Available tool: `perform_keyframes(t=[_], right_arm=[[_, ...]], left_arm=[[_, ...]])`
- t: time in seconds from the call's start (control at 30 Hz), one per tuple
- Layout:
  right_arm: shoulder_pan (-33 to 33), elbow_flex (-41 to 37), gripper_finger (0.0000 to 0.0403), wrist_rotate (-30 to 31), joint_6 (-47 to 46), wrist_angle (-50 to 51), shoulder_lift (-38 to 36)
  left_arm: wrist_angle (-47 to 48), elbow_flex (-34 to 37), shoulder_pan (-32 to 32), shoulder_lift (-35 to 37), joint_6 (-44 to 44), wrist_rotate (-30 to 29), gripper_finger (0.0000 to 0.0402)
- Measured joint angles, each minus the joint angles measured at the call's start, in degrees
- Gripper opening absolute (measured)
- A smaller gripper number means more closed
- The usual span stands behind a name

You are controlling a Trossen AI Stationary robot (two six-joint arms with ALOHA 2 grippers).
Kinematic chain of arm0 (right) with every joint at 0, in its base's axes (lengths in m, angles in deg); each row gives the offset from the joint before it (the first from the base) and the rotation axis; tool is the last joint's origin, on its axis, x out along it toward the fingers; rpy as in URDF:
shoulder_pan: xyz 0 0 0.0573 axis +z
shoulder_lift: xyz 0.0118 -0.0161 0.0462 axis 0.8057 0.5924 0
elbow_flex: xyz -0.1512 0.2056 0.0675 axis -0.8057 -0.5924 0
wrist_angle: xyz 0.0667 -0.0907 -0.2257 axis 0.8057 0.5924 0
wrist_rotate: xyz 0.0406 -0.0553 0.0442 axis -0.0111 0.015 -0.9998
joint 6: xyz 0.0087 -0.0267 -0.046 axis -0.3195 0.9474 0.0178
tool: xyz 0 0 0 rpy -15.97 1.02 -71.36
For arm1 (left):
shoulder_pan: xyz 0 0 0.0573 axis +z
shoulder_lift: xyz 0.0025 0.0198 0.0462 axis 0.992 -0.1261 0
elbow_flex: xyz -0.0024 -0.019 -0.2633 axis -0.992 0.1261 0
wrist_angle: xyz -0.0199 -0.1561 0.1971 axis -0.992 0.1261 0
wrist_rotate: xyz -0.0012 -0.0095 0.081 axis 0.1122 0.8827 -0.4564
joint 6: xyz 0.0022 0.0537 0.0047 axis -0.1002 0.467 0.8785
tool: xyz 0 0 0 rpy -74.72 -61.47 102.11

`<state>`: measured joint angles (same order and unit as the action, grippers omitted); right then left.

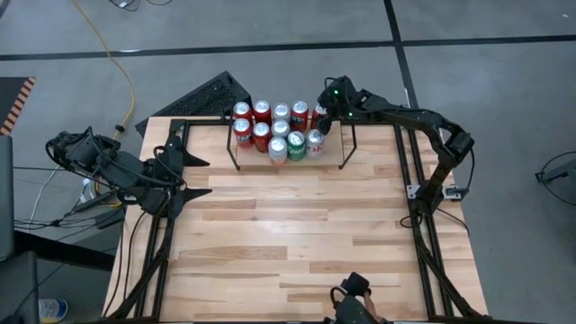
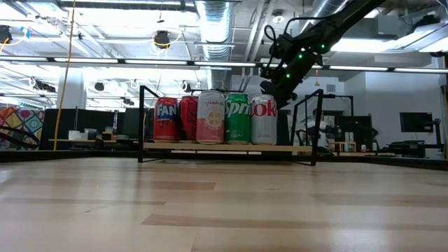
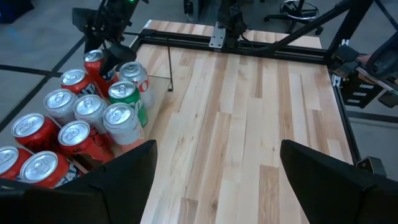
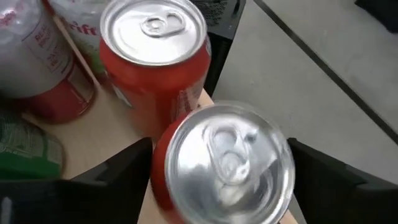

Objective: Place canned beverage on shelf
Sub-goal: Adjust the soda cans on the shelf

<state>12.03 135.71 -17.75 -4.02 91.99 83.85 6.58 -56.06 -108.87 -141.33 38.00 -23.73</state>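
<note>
The shelf (image 1: 346, 151) (image 2: 224, 148) is a low black rod rack at the table's far edge. Several cans stand on it in rows. My right gripper (image 1: 322, 119) (image 4: 221, 146) is at its far right corner, open. Its fingers stand on either side of a red can (image 4: 224, 168) (image 3: 93, 62) that stands upright on the shelf's board, next to another red can (image 4: 155, 56). In the low view this can is hidden behind a silver Coke can (image 2: 264, 119). My left gripper (image 1: 193, 175) (image 3: 217, 180) waits open above the table's left edge, with nothing between its fingers. My right gripper comes slanting down from the table's right and far side. Its fingers (image 4: 134, 158) stand close beside the red can's upper wall (image 4: 163, 163), one on each side. I cannot tell whether they touch it. The can stands upright on the shelf.
Bare wooden table (image 1: 297, 234) lies in front of the shelf. Long black rails (image 1: 416, 180) edge the table on both sides. A dark device (image 1: 355, 297) sits at the near edge. A black panel (image 1: 211, 94) lies on the floor beyond the far left corner.
</note>
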Motion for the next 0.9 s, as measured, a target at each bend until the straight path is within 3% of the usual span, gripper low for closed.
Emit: perform_keyframes(t=[0.57, 0.9], right_arm=[[0.42, 3.44, 0.0353, 1.81, 2.20, 0.61, -0.04], [2.40, 14.37, 0.0346, 1.46, 4.65, 13.25, -0.46]], left_arm=[[-0.02, 0.00, -0.01, -0.01, 0.00, -0.01, 0.0325], [0.00, 0.00, -0.01, 0.00, 0.30, -1.95, 0.0325]])
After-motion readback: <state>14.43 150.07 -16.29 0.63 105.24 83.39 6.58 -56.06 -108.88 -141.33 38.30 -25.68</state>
